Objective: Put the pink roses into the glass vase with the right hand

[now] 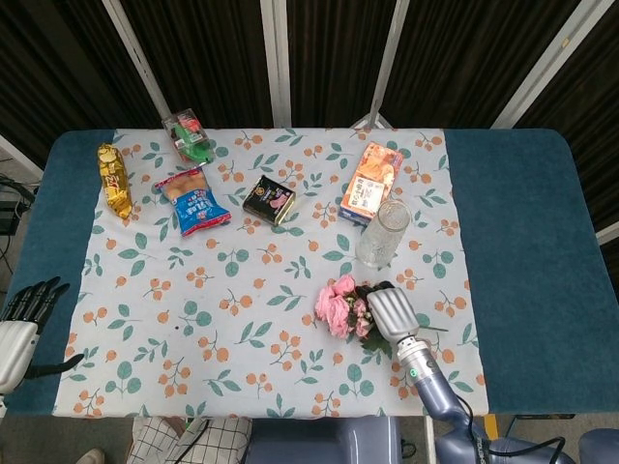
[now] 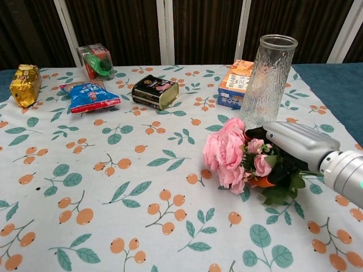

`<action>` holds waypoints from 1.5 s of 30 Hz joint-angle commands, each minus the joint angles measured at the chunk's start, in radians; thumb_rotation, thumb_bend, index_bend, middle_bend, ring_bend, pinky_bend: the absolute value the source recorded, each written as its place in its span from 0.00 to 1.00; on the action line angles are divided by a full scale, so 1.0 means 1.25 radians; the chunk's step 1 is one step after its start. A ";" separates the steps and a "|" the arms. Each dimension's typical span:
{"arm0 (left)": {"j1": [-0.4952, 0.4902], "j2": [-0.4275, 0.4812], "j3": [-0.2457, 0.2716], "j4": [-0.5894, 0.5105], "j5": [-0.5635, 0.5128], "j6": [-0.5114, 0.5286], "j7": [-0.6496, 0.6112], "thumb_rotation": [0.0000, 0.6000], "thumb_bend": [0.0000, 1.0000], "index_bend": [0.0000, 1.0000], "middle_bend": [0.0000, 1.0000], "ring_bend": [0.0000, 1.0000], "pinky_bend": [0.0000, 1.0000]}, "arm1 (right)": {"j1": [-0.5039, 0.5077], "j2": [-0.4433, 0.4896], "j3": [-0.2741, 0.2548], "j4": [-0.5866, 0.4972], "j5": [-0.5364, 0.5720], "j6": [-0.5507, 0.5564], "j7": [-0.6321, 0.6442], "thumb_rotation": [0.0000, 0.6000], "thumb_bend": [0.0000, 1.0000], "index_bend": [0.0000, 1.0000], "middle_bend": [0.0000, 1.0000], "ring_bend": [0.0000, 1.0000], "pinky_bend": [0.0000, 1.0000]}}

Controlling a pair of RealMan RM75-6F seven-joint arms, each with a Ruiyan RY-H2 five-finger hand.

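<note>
The pink roses point(image 1: 337, 307) point(image 2: 224, 149) form a small bunch with green leaves on the flowered cloth, blooms pointing left. My right hand point(image 1: 387, 312) point(image 2: 292, 143) lies over the stem end, its fingers curled around the stems and leaves, gripping the bunch. An orange fingertip point(image 2: 261, 182) shows under the leaves. The glass vase point(image 1: 382, 232) point(image 2: 270, 79) stands upright and empty just behind the roses, a short way from the hand. My left hand point(image 1: 24, 319) rests by the table's left edge with fingers spread, holding nothing.
An orange box point(image 1: 371, 182) point(image 2: 237, 84) lies right behind the vase. Further left are a dark tin point(image 1: 269, 199), a blue snack bag point(image 1: 193, 201), a gold packet point(image 1: 114, 180) and a red-green pack point(image 1: 189, 135). Blue table point(image 1: 522, 242) borders the cloth.
</note>
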 commanded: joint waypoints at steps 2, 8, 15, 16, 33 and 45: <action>0.000 0.001 0.002 0.000 0.003 0.000 -0.001 1.00 0.00 0.00 0.00 0.00 0.00 | -0.011 0.032 0.003 -0.041 -0.007 0.029 0.010 1.00 0.30 0.43 0.46 0.48 0.32; 0.000 0.001 0.003 -0.001 0.005 0.000 0.000 1.00 0.00 0.00 0.00 0.00 0.00 | -0.035 0.109 0.018 -0.154 -0.008 0.075 0.036 1.00 0.31 0.45 0.47 0.49 0.32; 0.003 -0.001 0.003 -0.002 0.005 0.004 0.008 1.00 0.00 0.00 0.00 0.00 0.00 | -0.083 0.240 0.049 -0.301 -0.038 0.156 0.151 1.00 0.31 0.45 0.47 0.49 0.32; 0.003 -0.001 0.004 -0.004 0.005 0.004 0.009 1.00 0.00 0.00 0.00 0.00 0.00 | -0.089 0.261 0.057 -0.321 -0.037 0.166 0.169 1.00 0.31 0.45 0.47 0.49 0.32; 0.001 -0.008 0.004 -0.012 0.005 -0.002 0.033 1.00 0.00 0.00 0.00 0.00 0.00 | -0.027 0.352 0.387 -0.441 0.264 0.204 0.504 1.00 0.30 0.44 0.47 0.49 0.32; -0.002 0.000 0.005 -0.013 -0.003 -0.013 0.009 1.00 0.00 0.00 0.00 0.00 0.00 | 0.155 0.166 0.493 -0.269 0.315 0.235 0.583 1.00 0.31 0.44 0.47 0.47 0.32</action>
